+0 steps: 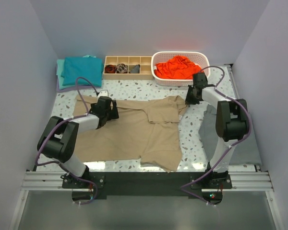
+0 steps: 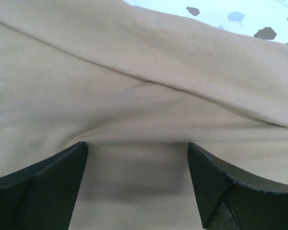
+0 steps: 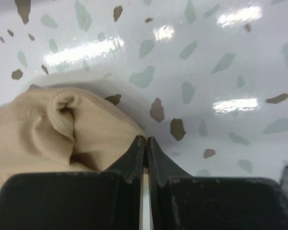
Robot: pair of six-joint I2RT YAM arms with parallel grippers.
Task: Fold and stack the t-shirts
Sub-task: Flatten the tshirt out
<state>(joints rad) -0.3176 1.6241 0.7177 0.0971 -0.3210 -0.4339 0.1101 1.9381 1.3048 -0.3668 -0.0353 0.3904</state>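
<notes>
A tan t-shirt (image 1: 149,129) lies spread on the speckled table (image 1: 192,143), its top part folded down. My left gripper (image 1: 107,109) is open and hovers low over the shirt's far side, towards the hem; in the left wrist view its jaws (image 2: 137,158) stand wide over the tan cloth (image 2: 134,86). My right gripper (image 1: 191,98) is at the shirt's shoulder, by the collar. In the right wrist view it (image 3: 145,139) is shut right at the edge of the bunched shoulder (image 3: 48,129). A folded teal t-shirt (image 1: 79,69) lies at the back left. An orange-red t-shirt (image 1: 180,67) fills a basket.
A white basket (image 1: 156,61) stands at the back right. A wooden divided tray (image 1: 127,74) with small dark rolled socks sits at the back middle. A flat dark grey cloth (image 1: 247,148) lies along the right side under the right arm.
</notes>
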